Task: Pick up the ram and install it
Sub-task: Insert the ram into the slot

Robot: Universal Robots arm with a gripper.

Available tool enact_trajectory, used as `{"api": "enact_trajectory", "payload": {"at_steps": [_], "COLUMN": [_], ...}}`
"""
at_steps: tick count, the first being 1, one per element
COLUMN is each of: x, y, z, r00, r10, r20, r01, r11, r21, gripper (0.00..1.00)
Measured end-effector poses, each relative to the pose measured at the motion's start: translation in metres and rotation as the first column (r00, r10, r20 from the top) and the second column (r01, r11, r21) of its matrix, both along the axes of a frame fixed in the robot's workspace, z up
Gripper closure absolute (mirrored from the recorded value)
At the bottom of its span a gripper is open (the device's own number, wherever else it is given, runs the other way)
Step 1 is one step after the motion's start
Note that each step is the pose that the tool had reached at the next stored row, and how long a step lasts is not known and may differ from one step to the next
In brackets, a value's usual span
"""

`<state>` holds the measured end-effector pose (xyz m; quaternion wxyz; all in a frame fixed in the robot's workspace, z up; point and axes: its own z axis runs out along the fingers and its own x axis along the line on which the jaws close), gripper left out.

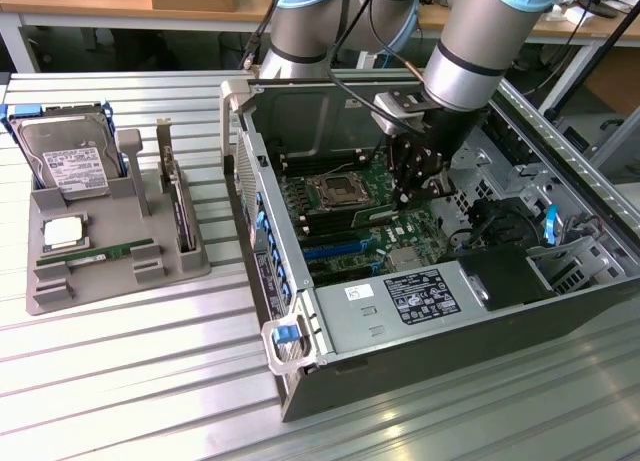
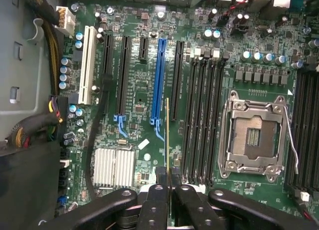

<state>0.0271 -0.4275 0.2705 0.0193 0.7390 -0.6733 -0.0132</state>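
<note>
One ram (image 2: 168,135) stick clamped edge-on in my gripper (image 2: 168,177), wrist view: hanging above motherboard (image 2: 144,90), just beside black memory slots (image 2: 199,115). Judgement: align edge squarely over slot, descend straight. Exterior view: my arm (image 1: 470,51) reaches steeply down into open computer case (image 1: 420,311), gripper (image 1: 418,186) near CPU socket (image 1: 335,191).

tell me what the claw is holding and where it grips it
The claw is shut on the ram, pinching it near the middle; the stick is seen edge-on above the motherboard.
</note>
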Motion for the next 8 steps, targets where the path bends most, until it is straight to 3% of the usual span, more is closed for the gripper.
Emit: {"api": "enact_trajectory", "payload": {"at_steps": [8], "x": [-0.0073], "y": [0.0], "z": [-0.0016], "r00": [1.0], "r10": [0.0], "r20": [0.0], "r01": [0.0], "r11": [1.0], "r21": [-0.0001], "gripper": [0.88]}}
